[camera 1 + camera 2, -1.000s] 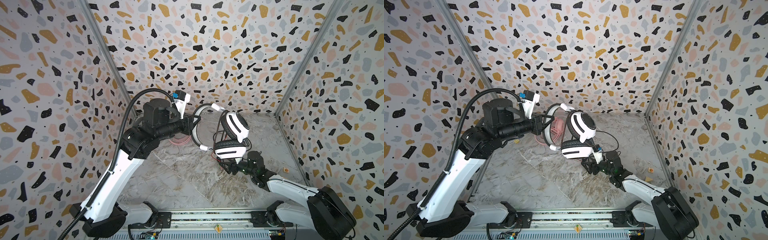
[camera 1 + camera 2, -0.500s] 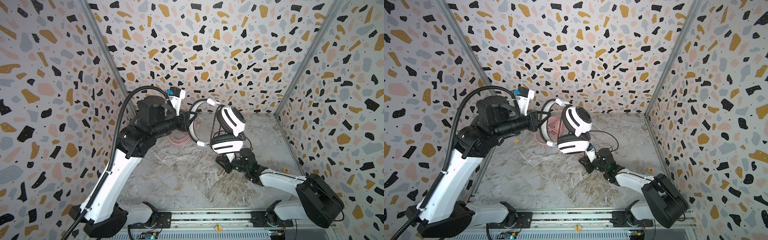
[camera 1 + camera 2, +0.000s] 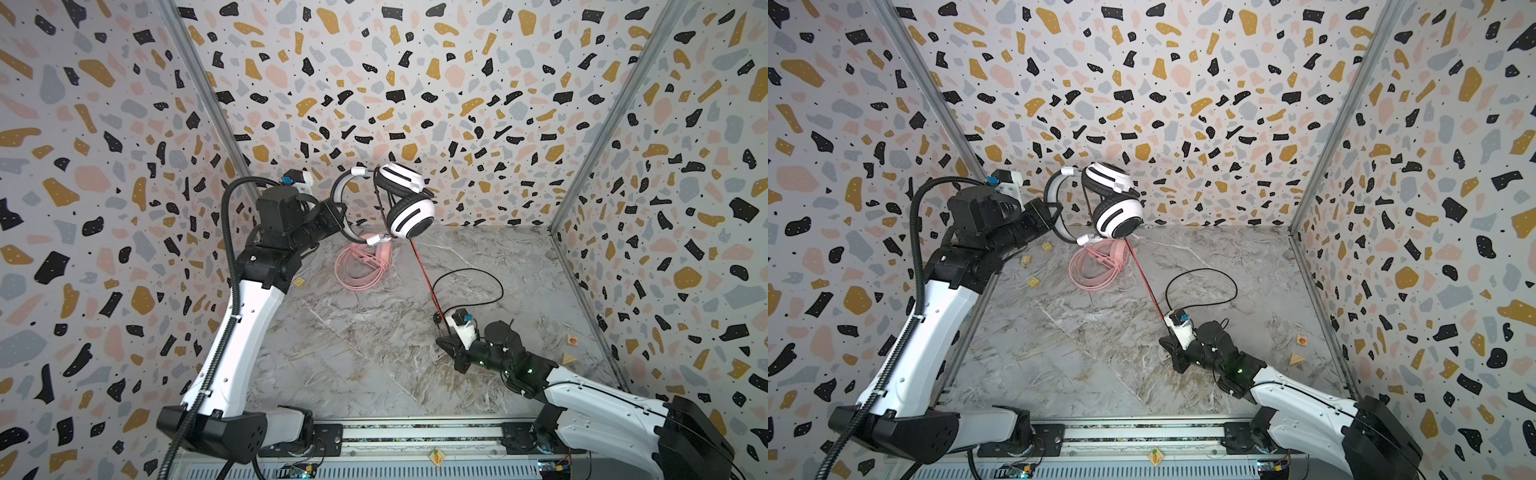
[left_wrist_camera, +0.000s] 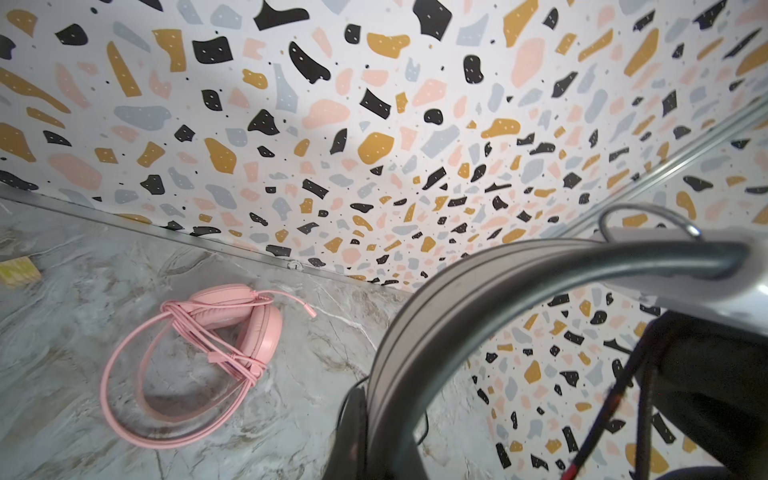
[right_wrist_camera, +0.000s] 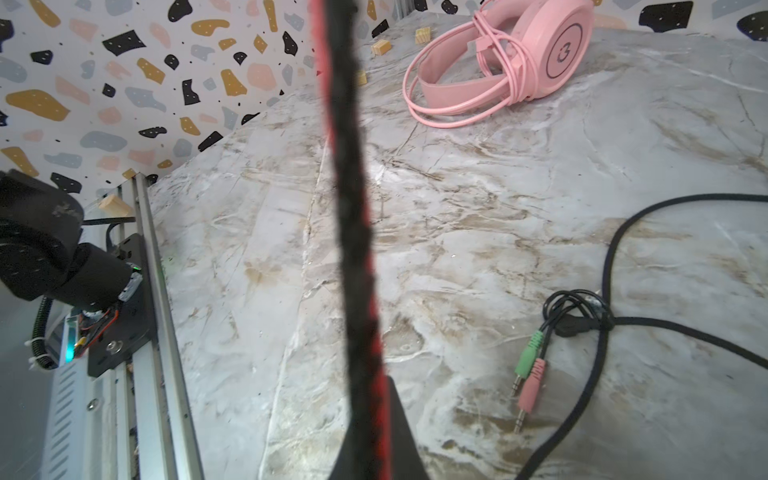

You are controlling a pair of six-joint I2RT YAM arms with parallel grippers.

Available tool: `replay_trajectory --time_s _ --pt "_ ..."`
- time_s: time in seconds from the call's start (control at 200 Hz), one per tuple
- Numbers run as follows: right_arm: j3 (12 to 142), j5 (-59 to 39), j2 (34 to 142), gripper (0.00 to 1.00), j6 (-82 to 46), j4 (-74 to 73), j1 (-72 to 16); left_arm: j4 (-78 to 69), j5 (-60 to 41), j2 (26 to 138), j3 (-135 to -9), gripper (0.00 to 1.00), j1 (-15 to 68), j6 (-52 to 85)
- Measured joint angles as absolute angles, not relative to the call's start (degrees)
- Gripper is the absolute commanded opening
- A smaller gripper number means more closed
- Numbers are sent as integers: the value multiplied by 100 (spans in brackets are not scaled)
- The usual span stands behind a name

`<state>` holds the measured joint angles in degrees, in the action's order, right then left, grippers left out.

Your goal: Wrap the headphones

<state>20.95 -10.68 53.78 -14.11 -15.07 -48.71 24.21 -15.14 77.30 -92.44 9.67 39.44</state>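
The white-and-black headphones [image 3: 411, 216] [image 3: 1117, 216] hang in the air near the back wall. My left gripper [image 3: 341, 216] [image 3: 1051, 217] is shut on their black-and-grey headband [image 4: 457, 311], which fills the left wrist view. Their black-and-red braided cord [image 3: 426, 282] [image 5: 353, 208] runs taut down to my right gripper [image 3: 446, 334] [image 3: 1169, 332], which is shut on it low over the table. The rest of the cord loops on the table [image 3: 469, 274] and ends in green and pink plugs [image 5: 530, 374]. The pink headphones [image 3: 365, 264] [image 3: 1100, 266] [image 4: 232, 328] [image 5: 519, 62] lie at the back with the pink cord wound round them.
Small wooden blocks lie at the right wall [image 3: 572, 340] [image 3: 568, 360] and near the left wall [image 3: 1034, 282] [image 3: 1026, 260]. Patterned walls close in three sides. A metal rail [image 3: 415, 434] runs along the front edge.
My left arm has carried the white-and-black headphones back toward the wall. My right gripper has shut on the cord, which now stretches taut between them.
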Motion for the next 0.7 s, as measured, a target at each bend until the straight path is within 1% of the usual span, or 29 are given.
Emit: replay_trajectory --time_s 0.145,0.275,0.43,0.531,0.701 --pt "2071 -663 4744 4 -1551 -1120 -5124 2324 -1533 8256 -9308 0 760 4123" --pt "2117 -298 4493 4 -1638 -709 -5345 2357 -1297 8490 -9334 0 757 4119" --pt "2652 167 4554 4 -1645 -73 -5865 2187 -829 8298 -9035 0 766 4093" --pt "3111 539 4681 4 -1603 248 -6324 1997 -298 8055 -8637 0 760 4093" --pt "3938 1181 5207 4 -1468 779 -7113 1841 716 7804 -8009 0 755 4119"
